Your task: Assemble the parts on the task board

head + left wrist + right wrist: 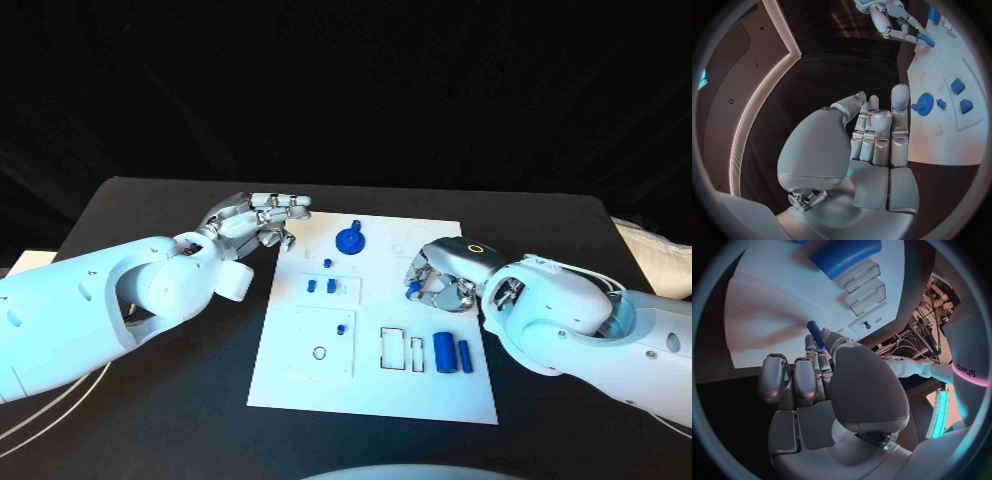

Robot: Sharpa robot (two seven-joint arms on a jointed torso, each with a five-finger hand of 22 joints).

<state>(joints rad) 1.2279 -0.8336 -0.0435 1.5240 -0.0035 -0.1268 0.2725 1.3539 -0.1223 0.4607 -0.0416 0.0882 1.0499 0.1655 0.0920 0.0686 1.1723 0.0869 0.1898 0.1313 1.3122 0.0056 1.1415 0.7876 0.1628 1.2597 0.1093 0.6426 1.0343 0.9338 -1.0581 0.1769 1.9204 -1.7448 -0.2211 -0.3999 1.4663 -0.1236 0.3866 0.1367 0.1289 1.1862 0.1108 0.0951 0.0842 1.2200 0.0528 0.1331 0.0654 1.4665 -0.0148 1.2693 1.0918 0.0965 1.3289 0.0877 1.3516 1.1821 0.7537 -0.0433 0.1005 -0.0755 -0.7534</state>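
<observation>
On the black worktop (159, 420) lies the white board (433, 395), with both arms reaching in from the sides.

The right robot hand (440, 278) sits over the board's right edge, and pinches a small blue peg (815, 334) between thumb and fingertips; the right wrist view shows the peg sticking out past the fingertips, above the white surface. The left robot hand (260, 225) hangs just beside the board's far left corner, above the worktop; its fingers are curled in close together and nothing lies in them.

On the board, a blue gear (351, 240) stands near the far edge, between the two hands. Below it is a small blue stud (329, 263), then two small blue blocks (322, 286) side by side. Further toward the near edge are one tiny blue piece (340, 328) and a thin dark ring (317, 353). At the right, near the right arm, lie a thick blue cylinder (446, 353) and a slimmer blue rod (466, 354), both lengthwise, beside an outlined empty slot (392, 346).

Nothing lies between either hand and the parts.
</observation>
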